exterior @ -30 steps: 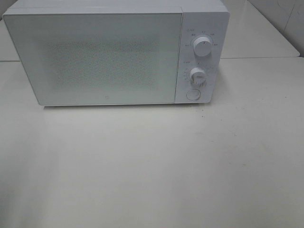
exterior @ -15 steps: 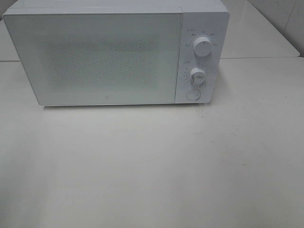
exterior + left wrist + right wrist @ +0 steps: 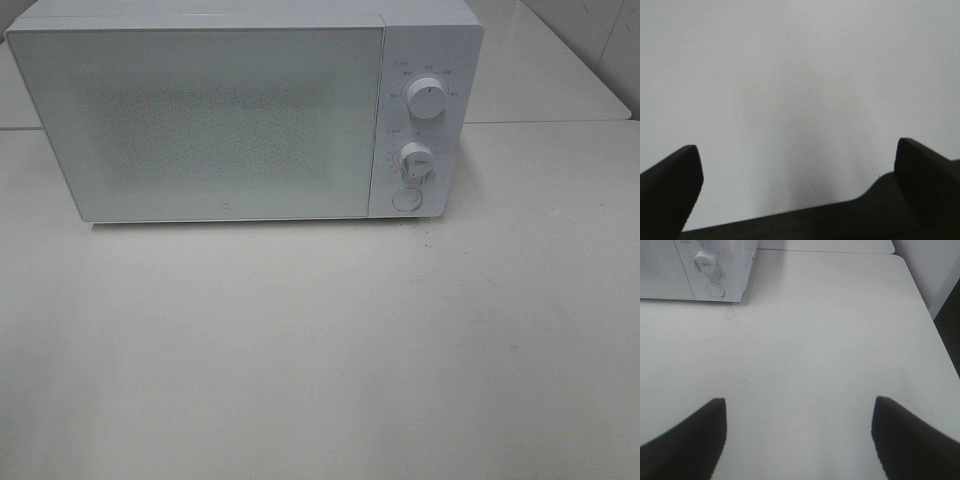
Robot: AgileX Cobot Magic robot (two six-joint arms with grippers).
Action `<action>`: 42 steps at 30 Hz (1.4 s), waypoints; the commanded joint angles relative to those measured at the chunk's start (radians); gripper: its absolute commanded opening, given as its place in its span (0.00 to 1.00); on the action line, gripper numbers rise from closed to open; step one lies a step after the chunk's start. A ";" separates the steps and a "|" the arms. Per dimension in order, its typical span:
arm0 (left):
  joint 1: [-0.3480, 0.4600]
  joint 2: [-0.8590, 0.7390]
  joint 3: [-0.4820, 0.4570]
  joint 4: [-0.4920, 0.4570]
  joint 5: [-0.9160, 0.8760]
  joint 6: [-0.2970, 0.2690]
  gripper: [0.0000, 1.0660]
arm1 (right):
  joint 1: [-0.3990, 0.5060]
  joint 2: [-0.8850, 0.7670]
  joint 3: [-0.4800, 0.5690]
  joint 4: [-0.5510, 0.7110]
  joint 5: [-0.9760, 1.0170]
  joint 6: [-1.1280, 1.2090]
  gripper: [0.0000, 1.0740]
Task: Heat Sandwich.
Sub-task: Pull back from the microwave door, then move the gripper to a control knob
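The sandwich is out of view in every frame. A white microwave (image 3: 230, 115) stands at the back of the table with its door shut; its two dials (image 3: 427, 100) and round button (image 3: 406, 198) sit on the right panel. The microwave's corner (image 3: 715, 270) also shows in the right wrist view. My left gripper (image 3: 797, 165) is open over bare white table, nothing between its dark fingers (image 3: 675, 185). My right gripper (image 3: 799, 425) is open too, some way in front of the microwave's right end, fingers (image 3: 905, 440) empty. Neither arm appears in the high view.
The white table (image 3: 320, 350) stretches in front of the microwave. A second table surface (image 3: 540, 70) lies behind at the right. The table's right edge (image 3: 932, 325) drops to a dark floor in the right wrist view.
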 commanded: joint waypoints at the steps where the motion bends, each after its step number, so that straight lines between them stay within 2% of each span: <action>1: 0.047 -0.147 0.003 -0.007 -0.014 0.001 0.97 | -0.007 -0.028 0.001 0.001 -0.009 -0.005 0.71; 3: 0.084 -0.254 0.003 -0.007 -0.014 0.001 0.97 | -0.007 -0.028 0.001 0.001 -0.009 -0.005 0.71; 7: 0.084 -0.351 0.003 -0.006 -0.014 0.001 0.97 | -0.007 -0.028 0.001 0.001 -0.009 -0.005 0.71; 42: 0.084 -0.344 0.003 -0.010 -0.015 0.001 0.97 | -0.007 -0.027 0.001 0.001 -0.009 -0.005 0.71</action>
